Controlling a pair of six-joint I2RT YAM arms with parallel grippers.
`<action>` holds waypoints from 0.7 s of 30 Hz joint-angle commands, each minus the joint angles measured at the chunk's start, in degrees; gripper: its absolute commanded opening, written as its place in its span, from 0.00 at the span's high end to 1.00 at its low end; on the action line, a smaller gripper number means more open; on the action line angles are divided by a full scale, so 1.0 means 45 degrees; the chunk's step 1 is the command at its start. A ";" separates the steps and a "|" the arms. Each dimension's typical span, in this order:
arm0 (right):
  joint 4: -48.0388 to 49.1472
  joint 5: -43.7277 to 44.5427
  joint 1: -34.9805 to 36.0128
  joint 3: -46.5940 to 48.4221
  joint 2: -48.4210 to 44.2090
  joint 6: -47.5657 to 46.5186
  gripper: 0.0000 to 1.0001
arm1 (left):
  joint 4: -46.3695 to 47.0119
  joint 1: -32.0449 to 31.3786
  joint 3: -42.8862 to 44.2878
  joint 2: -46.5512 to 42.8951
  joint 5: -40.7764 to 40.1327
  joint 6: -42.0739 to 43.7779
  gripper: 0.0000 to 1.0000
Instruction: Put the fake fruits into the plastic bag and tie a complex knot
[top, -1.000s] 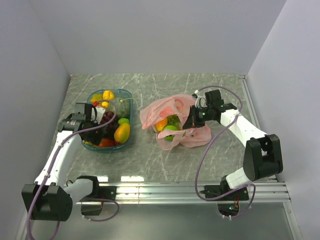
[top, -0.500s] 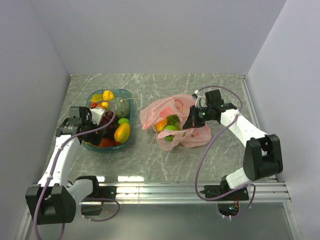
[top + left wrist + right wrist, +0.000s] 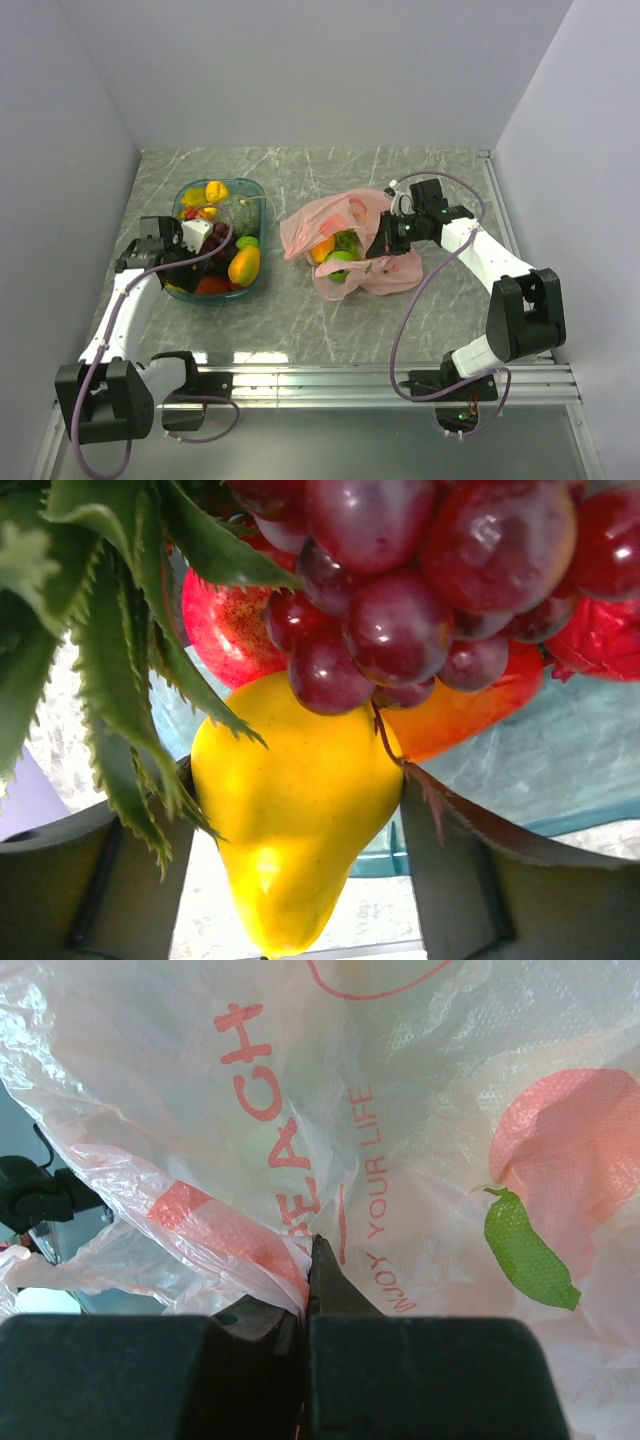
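Left gripper down in the teal tray, fingers apart on either side of a yellow pear, beneath purple grapes. Right gripper pinched together on the pink bag, lying mid-table with an orange and green apple inside.

Lab test cell: plain white walls, marble-pattern tabletop, aluminium mounting rail.

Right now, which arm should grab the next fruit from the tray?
Left. Its claw is already down in the teal tray, jaws open either side of a yellow pear-shaped fruit. The right claw is shut on the pink bag, holding it.
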 commanded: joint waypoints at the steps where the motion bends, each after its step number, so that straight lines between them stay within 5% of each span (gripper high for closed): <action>1: -0.0064 0.0045 0.0019 0.0512 -0.0122 -0.0223 1.00 | -0.0492 0.0033 0.0273 -0.0559 0.0182 0.0225 0.27; 10: 0.0073 -0.0014 0.0038 0.0531 -0.0083 -0.0067 1.00 | -0.3926 0.0052 0.2030 -0.1575 0.0454 -0.0225 0.35; 18: 0.0111 -0.0034 0.0038 0.0883 0.0093 0.0031 1.00 | -0.8536 0.0052 0.4100 -0.2103 0.4936 0.2700 0.43; 21: 0.0268 -0.0092 0.0077 0.1019 0.0035 0.0090 1.00 | -0.8483 -0.0259 0.4940 -0.2318 0.7180 0.2958 0.44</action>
